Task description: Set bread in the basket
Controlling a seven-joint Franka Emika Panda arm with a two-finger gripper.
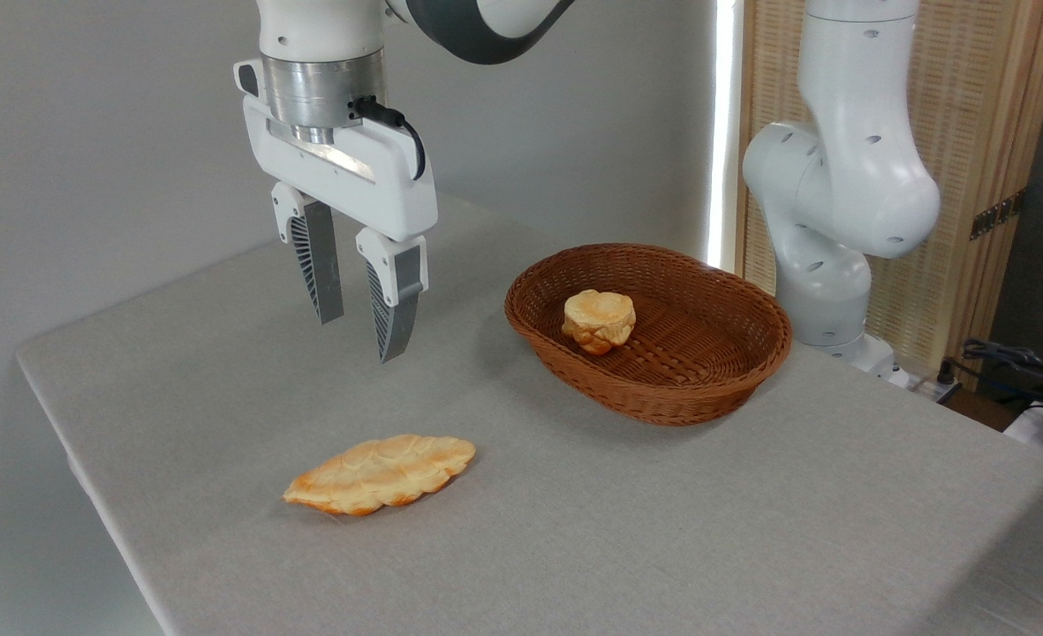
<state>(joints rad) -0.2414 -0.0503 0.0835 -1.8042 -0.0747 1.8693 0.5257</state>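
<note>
Camera view: gripper [360, 334] hung above the table [751, 530], fingers pointing down, jaws parted by a moderate gap, nothing held. Bread [381, 473] lay flat on the table, below and nearer the camera than the gripper, about level with it left to right, well apart from the fingertips. Its long axis ran left-right, right end tipped slightly far. Judged: the coming move needed a descent toward the near side, and closing across the short width looked more workable than along the length; whether the gap would clear that width could not be told. Basket [733, 371] sat right of and farther back than the bread, well apart from it. A small bun [599, 321] was already inside, left of centre. Bread not yet in the basket, task step judged as approach before grasp. Table covered in plain grey cloth. Grey wall behind, wooden slatted screen [971, 132] far right, arm base [826, 291] just behind the basket, cables [1016, 362] at right edge.
</note>
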